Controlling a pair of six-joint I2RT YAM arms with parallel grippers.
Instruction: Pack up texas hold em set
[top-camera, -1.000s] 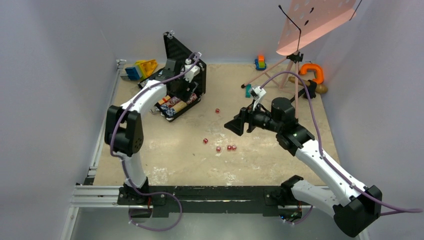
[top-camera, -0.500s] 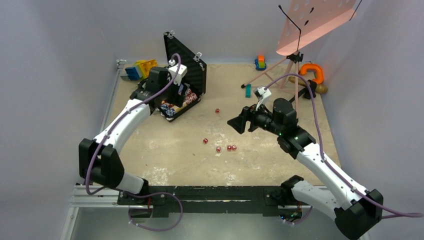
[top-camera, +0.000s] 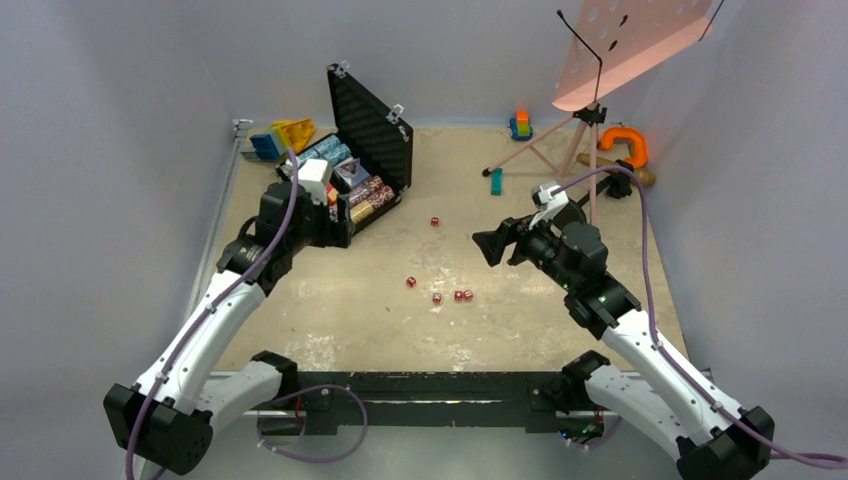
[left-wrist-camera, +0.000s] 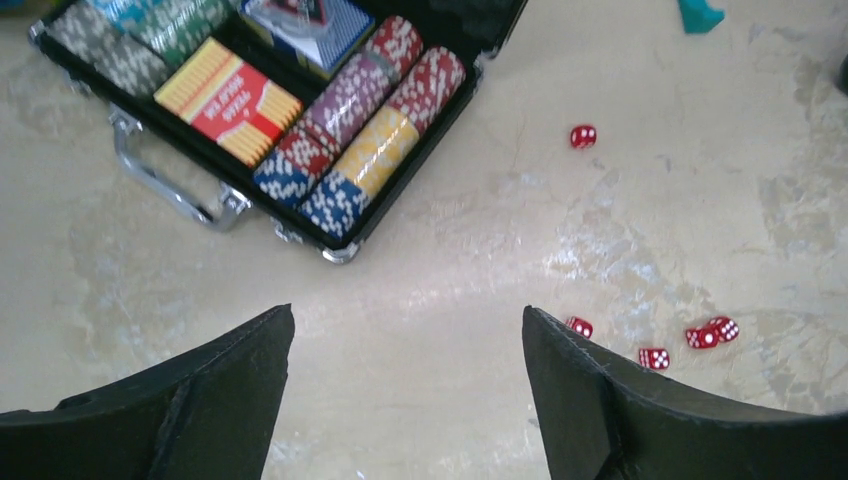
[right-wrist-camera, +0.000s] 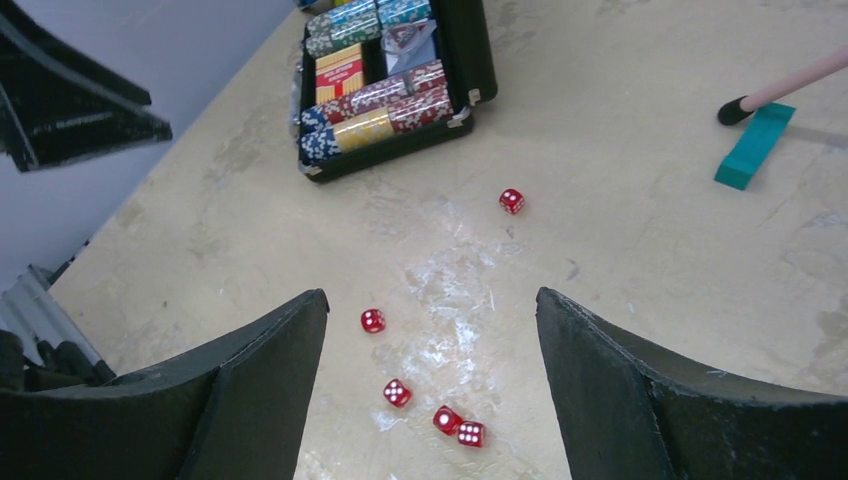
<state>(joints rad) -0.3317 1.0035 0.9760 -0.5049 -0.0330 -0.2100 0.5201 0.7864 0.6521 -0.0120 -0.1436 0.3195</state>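
Far left on the bench (top-camera: 330, 320): case (top-camera: 372, 128) open, lid upright, chips (left-wrist-camera: 365, 125) in rows and card box (left-wrist-camera: 228, 100) inside. Five dice (top-camera: 437, 298) loose mid-bench, four clustered, one alone farther off. Left tool (left-wrist-camera: 407, 312) just near of the case, spread apart, empty. Right tool (right-wrist-camera: 432, 295) right of the dice, likewise apart, empty.

Plain pale lavender walls (top-camera: 110, 150) boxed in a scuffed beige surface (top-camera: 330, 300), whitish worn patches mid-way, light pretty soft and even.
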